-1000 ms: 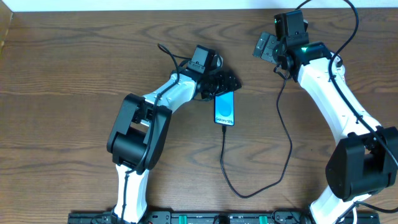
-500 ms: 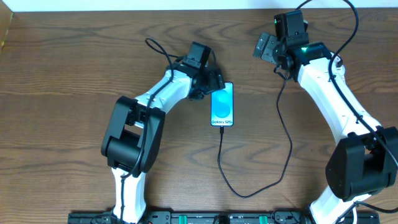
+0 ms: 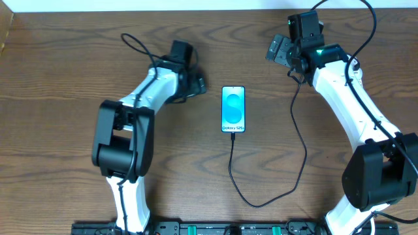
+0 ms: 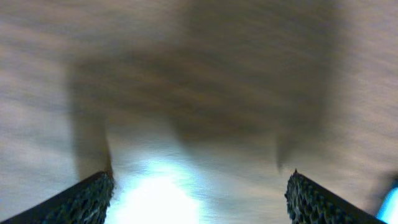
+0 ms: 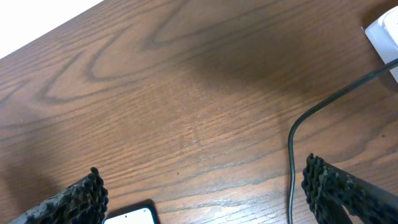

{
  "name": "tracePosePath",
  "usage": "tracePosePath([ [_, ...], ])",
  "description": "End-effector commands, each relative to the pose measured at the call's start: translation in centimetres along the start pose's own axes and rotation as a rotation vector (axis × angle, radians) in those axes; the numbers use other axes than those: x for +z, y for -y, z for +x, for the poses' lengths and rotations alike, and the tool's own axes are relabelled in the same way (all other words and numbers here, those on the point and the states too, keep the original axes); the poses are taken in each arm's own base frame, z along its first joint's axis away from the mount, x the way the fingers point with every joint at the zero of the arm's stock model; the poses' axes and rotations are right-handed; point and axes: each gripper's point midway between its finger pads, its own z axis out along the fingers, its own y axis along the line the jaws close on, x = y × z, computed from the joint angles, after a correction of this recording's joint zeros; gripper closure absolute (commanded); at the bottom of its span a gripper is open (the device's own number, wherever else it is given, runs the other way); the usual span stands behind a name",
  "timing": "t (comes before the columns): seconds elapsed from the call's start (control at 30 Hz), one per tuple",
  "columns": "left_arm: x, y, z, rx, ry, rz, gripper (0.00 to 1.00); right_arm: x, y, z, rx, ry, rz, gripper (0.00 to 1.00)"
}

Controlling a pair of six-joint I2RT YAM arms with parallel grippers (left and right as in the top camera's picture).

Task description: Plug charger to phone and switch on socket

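- The slim blue-screened smartphone with black edges (image 3: 234, 109) is seen lying flat and face up near the middle of the brown wood-grain table (image 3: 65, 98), with nothing gripping it.
- The long thin black charger cable (image 3: 233, 163) is met by the phone's near short edge. From there it is looped toward the front of the table and back up toward the right arm. It looks plugged in, though the connector itself is too small for that to be confirmed.
- So the plugging step is judged done, tbh, and the socket switch is what's left.
- The left claw (image 3: 194, 84) is held just off the phone's left side, spread wide, with only blurred wood between its fingers.
- The right claw (image 5: 202, 193) is also spread wide with nothing in it, and is hung over bare table at the far right.
- Only a white corner of what is taken to be the small white power-strip socket (image 5: 384, 28) is caught, at the right wrist view's upper right edge. Its switch can't be seen.
- Next, the right claw would probably need to be brought over that strip and a fingertip pressed onto the switch. Care is needed so the cable isn't snagged.
- Beyond the table's far edge only a plain white strip is shown, so little can be said about the room.
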Motion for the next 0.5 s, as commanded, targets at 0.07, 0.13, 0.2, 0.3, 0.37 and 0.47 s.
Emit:
tracePosePath([
  [0.07, -5.1, -5.1, -1.3, 0.113, 0.098, -0.224, 0.10, -0.5, 0.0, -0.5, -0.007, 0.022, 0.008, 0.01],
  [0.13, -7.9, -6.1, -1.6, 0.138, 0.136, -0.273, 0.10, -0.5, 0.0, -0.5, -0.007, 0.022, 0.008, 0.01],
  [0.2, -10.6, -6.6, -1.7, 0.135, 0.176, -0.295, 0.10, -0.5, 0.0, -0.5, -0.007, 0.022, 0.008, 0.01],
  [0.3, -14.9, -6.7, -1.5, 0.124, 0.236, -0.275, 0.10, -0.5, 0.0, -0.5, -0.007, 0.021, 0.008, 0.01],
  [0.37, -17.0, -6.9, -1.1, 0.119, 0.263, -0.262, 0.10, -0.5, 0.0, -0.5, -0.007, 0.020, 0.008, 0.01],
  [0.47, -20.5, -7.3, 0.1, 0.114, 0.299, -0.246, 0.09, -0.5, 0.1, -0.5, -0.007, 0.021, 0.009, 0.01],
])
